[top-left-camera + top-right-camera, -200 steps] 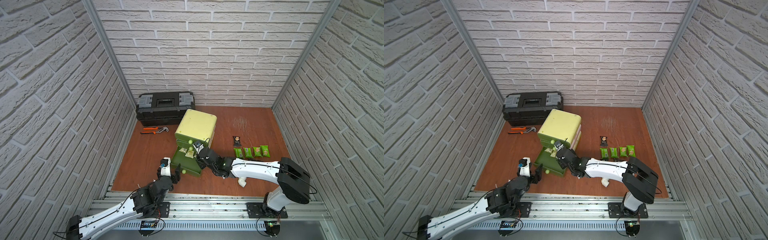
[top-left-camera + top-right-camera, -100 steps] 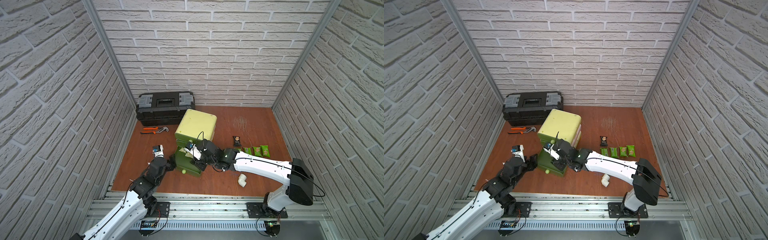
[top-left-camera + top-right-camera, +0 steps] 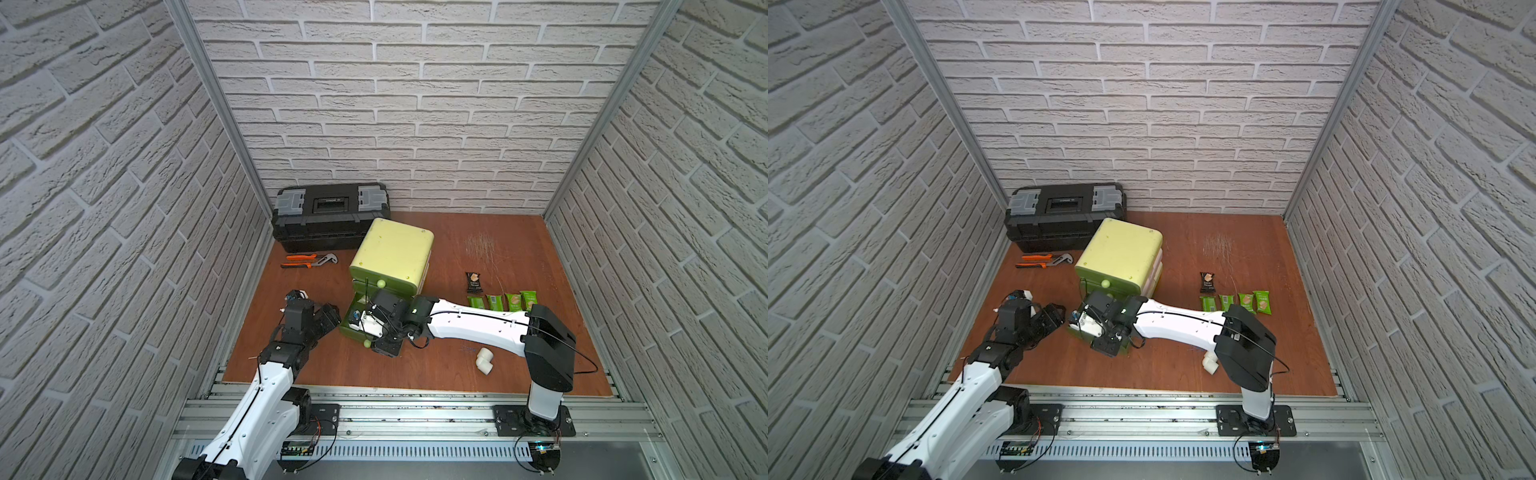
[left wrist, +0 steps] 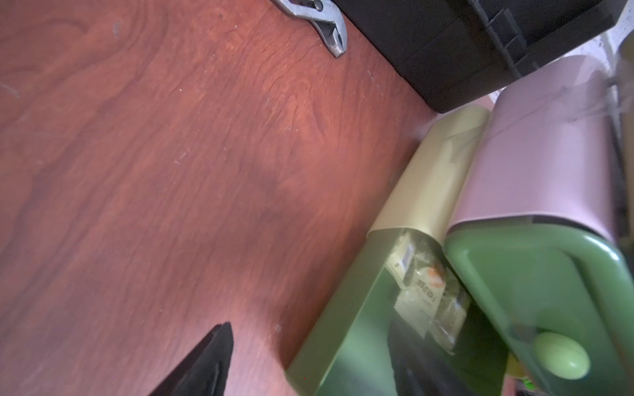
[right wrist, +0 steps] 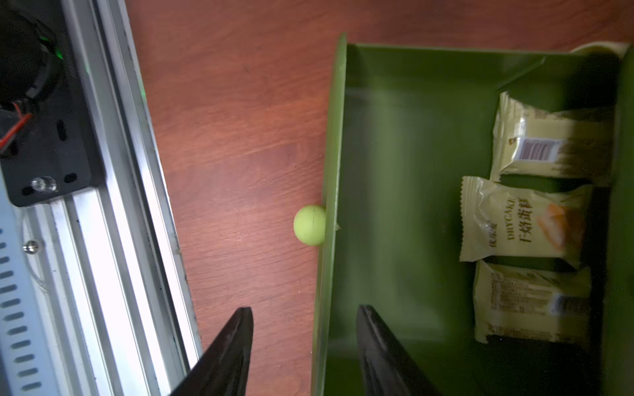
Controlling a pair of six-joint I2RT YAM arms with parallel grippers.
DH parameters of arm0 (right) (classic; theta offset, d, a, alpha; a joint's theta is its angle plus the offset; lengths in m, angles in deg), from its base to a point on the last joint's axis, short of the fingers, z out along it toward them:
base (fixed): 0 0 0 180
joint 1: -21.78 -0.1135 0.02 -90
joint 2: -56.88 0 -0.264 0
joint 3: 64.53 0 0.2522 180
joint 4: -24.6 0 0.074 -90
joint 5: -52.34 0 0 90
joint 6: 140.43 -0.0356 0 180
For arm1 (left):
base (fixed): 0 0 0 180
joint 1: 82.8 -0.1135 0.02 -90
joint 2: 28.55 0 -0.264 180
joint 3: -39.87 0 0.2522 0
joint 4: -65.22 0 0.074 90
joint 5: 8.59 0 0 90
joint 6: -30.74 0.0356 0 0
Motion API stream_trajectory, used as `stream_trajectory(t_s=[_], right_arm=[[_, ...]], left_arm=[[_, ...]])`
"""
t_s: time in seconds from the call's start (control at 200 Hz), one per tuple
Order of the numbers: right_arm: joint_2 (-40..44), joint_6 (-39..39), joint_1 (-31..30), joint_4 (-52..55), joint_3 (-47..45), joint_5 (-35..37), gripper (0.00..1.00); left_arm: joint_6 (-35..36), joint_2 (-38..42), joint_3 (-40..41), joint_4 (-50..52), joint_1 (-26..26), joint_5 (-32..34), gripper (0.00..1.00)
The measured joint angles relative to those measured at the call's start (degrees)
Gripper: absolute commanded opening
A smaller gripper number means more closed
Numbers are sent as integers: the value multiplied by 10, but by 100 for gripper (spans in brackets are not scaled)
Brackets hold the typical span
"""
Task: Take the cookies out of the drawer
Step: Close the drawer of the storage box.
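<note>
- Surface: reddish-brown wood tabletop (image 3: 436, 370), w/ pale scuff marks (image 3: 480, 246) upper right of centre.
- Room: white brick-pattern walls on 3 sides; an alu rail (image 3: 415, 409) is seen along the lower edge of the frame.
- 1 black toolbox (image 3: 331, 216) is set against the back wall, upper left of the tabletop; 1 pair of orange-handled pliers (image 3: 309, 261) lies just below it.
- 1 yellow-green drawer unit (image 3: 392, 249) at centre; its bottom drawer (image 5: 331, 137) stands open; 2 pale-green knobs (image 3: 380, 283) are seen.
- 3 beige cookies (image 5: 521, 219) are seen inside the drawer, at the right edge of the right wrist view.
- 4 green cookies (image 3: 512, 301) in a row and 1 black cookie (image 3: 473, 282) just above the row lie on the tabletop, right of centre in both top views.
- 1 white pipe elbow (image 3: 484, 359), lower right.
- right gripper (image 5: 304, 308): fingers well apart, nothing held; the drawer's front wall is straddled, 1 finger inside, 1 outside.
- left gripper (image 3: 331, 319): just left of the drawer; both fingers are seen by its wrist cam, 1 over bare wood, 1 over the open drawer; jaws set wide, nothing held.
</note>
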Motion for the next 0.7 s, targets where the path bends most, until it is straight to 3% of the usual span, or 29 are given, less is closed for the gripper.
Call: stream_trajectory(t_s=[0.185,0.475,0.7], right_arm=[[-6,4,-1,11,9,21,47],[-30,5,-13,24,24,23,24],[-33,3,-21,30,24,18,15]], left_arm=[[-38,49,24,0,0,16,76],[-70,97,49,27,-2,33,76],[-85,114,68,40,-2,37,76]])
